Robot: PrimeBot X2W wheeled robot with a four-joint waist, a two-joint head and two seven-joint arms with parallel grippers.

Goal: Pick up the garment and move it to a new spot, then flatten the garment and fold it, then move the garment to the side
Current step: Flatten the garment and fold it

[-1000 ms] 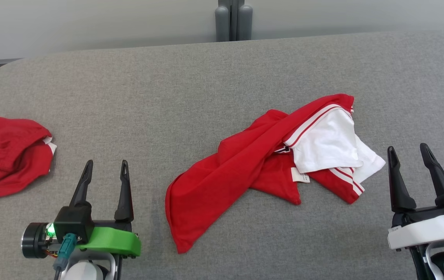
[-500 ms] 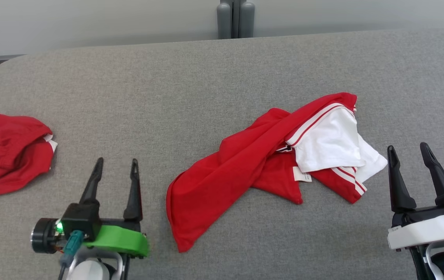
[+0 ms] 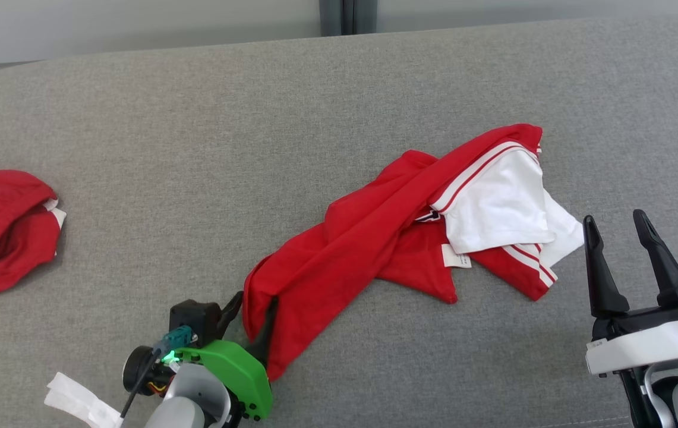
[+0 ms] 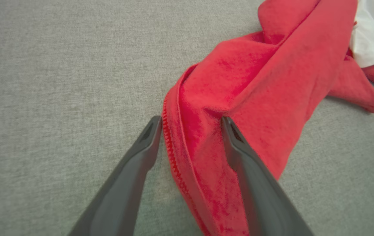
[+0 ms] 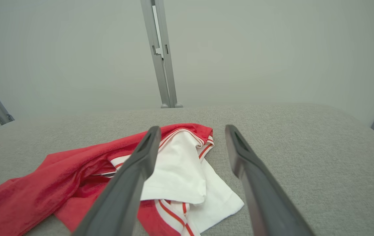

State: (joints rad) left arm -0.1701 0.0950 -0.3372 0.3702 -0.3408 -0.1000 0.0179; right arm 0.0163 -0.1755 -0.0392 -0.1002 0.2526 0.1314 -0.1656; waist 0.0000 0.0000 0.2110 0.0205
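Garment [image 3: 339, 249] crumpled mid-way across the tabletop [image 3: 196, 148]; I judge it soft, light and limp. My left end effector [image 4: 191, 118] is open astride the near hem [image 4: 170, 147], the best hold. The right end effector [image 3: 613, 216] is open and empty.

Head view: the second red cloth [image 3: 0, 238] was cut by the left edge, so its full shape was not seen. A white scrap [image 3: 77, 403] ran off the bottom edge — what it was could not be told. The grey post [image 3: 347, 12] was cut by the top edge. The left gripper covered part of the garment. The label [image 3: 456, 257] print was too small to read. Left wrist view: the garment's white part was cut by the top right corner — far end unseen.
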